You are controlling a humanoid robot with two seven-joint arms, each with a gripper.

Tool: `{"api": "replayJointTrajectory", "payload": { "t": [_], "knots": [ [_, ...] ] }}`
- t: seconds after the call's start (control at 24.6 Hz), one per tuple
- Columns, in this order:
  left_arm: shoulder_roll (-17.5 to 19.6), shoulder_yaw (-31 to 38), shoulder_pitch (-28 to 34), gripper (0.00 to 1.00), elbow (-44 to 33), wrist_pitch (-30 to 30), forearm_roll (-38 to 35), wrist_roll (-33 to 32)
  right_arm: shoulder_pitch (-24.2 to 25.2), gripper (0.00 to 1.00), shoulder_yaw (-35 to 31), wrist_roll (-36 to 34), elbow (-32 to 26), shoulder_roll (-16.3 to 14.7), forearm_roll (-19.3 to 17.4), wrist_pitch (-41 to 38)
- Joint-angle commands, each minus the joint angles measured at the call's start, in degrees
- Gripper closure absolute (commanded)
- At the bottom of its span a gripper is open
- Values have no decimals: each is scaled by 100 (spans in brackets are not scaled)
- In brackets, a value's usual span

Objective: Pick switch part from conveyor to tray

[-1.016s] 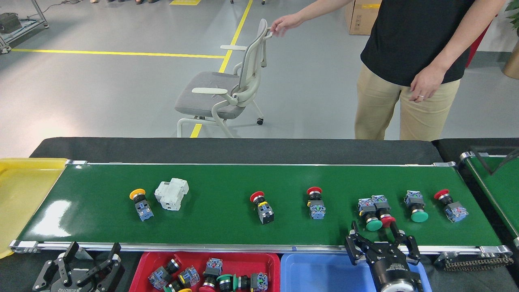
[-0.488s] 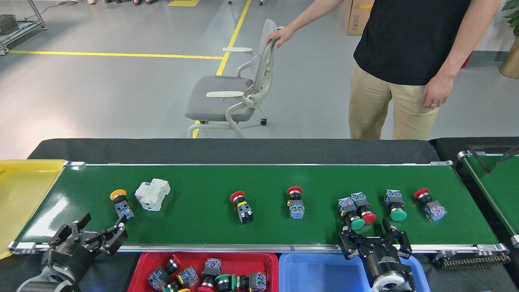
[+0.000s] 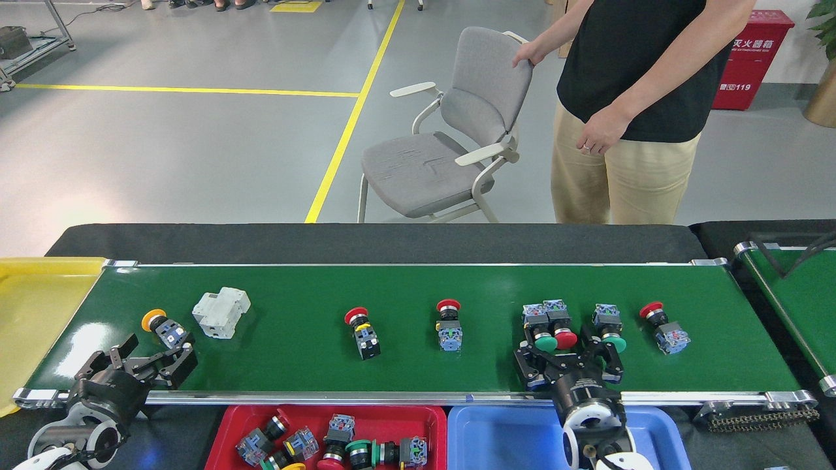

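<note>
On the conveyor (image 3: 418, 365) lie several switch parts: a yellow-capped one (image 3: 160, 326) at the left, two red-capped ones (image 3: 362, 331) (image 3: 449, 324) in the middle, a touching green and red pair (image 3: 548, 326), a green-capped one (image 3: 607, 324) and a red-capped one (image 3: 663, 329). My left gripper (image 3: 157, 354) is open over the belt's front edge, just below the yellow-capped part. Open as well, my right gripper (image 3: 567, 352) has its fingers spread just in front of the pair's caps, holding nothing. The red tray (image 3: 228, 418) holds several switch parts.
A white breaker block (image 3: 221, 312) lies beside the yellow-capped part. A blue tray (image 3: 496, 437) sits right of the red one, a yellow tray (image 3: 32, 307) at the belt's left end. A second belt (image 3: 797, 300) is at right. A person (image 3: 627, 98) holds a chair (image 3: 450, 156) behind.
All parts on the belt have shifted left. My left gripper came down over the belt's front edge and my right gripper moved left and forward toward the pair. The person turned the chair.
</note>
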Motion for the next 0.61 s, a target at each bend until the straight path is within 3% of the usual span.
{"api": "replayJointTrajectory", "payload": {
  "t": [0.0,0.12,0.16,0.28,0.41,0.57],
  "knots": [
    [85,-2,-101,0,8,113,-16,82,-106,70,79,-40,-15,-4,-6,100],
    [94,-151,-242,8,307,516,-16,178,-150,89,237,-66,-33,-4,-15,83],
    [102,-240,-259,11,377,684,-16,275,-159,90,281,-75,-50,-4,-15,83],
    [190,-486,-286,44,615,1238,-7,715,-194,92,509,-251,-270,-12,-15,-207],
    [182,-486,-277,73,623,1290,46,794,-54,92,790,-383,-762,-65,-15,-1376],
    [138,-494,-242,88,562,1194,72,1066,254,91,992,-427,-1245,-74,3,-3115]
  ]
}}
